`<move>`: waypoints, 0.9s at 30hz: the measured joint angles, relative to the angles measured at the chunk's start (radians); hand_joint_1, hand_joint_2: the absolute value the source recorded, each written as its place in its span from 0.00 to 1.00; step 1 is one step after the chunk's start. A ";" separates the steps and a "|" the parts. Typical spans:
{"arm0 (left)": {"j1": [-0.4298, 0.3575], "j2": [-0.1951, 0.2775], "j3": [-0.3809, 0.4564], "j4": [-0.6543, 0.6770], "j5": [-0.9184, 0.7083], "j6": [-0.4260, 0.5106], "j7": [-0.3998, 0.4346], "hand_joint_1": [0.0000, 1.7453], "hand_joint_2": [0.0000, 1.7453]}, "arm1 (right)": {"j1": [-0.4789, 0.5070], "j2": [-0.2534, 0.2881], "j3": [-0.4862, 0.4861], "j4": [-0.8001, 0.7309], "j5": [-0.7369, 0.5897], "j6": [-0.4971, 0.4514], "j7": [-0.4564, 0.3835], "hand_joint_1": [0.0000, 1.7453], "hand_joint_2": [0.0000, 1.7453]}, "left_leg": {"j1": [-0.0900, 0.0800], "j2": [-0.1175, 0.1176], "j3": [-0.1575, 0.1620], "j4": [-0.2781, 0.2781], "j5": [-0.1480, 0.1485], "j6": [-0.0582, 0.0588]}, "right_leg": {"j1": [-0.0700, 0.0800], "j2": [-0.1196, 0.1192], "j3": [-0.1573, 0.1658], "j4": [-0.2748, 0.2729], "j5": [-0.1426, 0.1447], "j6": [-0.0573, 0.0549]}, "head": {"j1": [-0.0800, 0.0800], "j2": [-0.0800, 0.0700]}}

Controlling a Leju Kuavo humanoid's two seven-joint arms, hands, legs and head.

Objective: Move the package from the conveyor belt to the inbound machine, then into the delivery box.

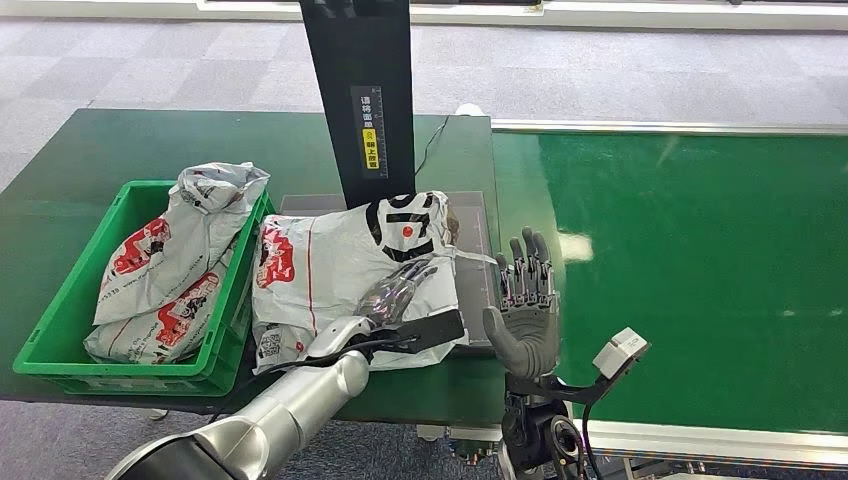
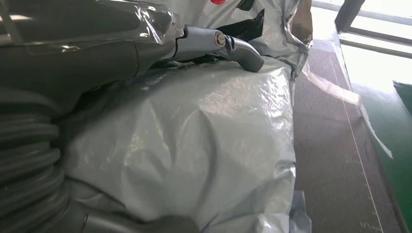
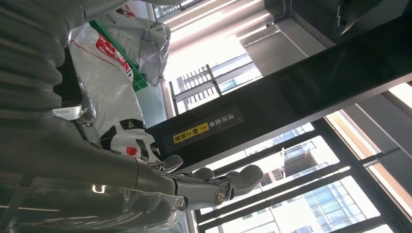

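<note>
The package [image 1: 335,270], a soft bag of crinkled, glossy white plastic film with red and black print, is seen lying flat on the dark plate of the inbound machine [image 1: 475,215], beneath the left robot hand [image 1: 400,290]. Its long axis is laid from left to right across the plate, from beside the green crate towards the right robot hand, the black-printed end pointing to that hand. The left robot hand is laid on top of the package with fingers stretched out and slightly spread; in the left wrist view the film [image 2: 194,145] is shown puckered under the thumb [image 2: 228,46], and nothing is gripped. The right robot hand [image 1: 525,300] is held upright just beside the package's far-right edge, thumb side turned towards it, fingers straight and apart, holding nothing. Beyond the left robot hand, a green plastic crate [image 1: 60,310] with two similar bags [image 1: 175,260] is set against the package. Past the right robot hand the smooth green conveyor belt [image 1: 700,260] is spread.
</note>
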 joint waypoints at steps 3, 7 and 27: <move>0.002 0.000 0.000 0.000 0.000 0.001 -0.002 1.00 1.00 | -0.002 0.000 0.000 0.001 0.000 0.000 0.000 0.00 1.00 | 0.000 0.000 0.000 0.000 0.000 0.000 | 0.000 0.000 0.000 0.000 0.000 0.000 | 0.000 0.000; 0.015 0.003 0.011 0.000 0.016 0.036 -0.069 1.00 1.00 | -0.020 0.000 0.001 0.019 -0.004 0.001 -0.001 0.00 1.00 | 0.000 0.000 0.002 0.000 0.000 0.000 | 0.000 0.000 0.001 0.000 0.000 0.000 | 0.000 0.000; 0.069 0.005 0.137 -0.041 0.169 0.166 -0.344 1.00 1.00 | -0.010 0.000 -0.001 0.048 0.006 0.000 -0.015 0.00 1.00 | 0.000 0.001 -0.001 0.000 0.000 0.000 | 0.000 0.001 -0.004 0.000 0.000 0.000 | 0.000 0.000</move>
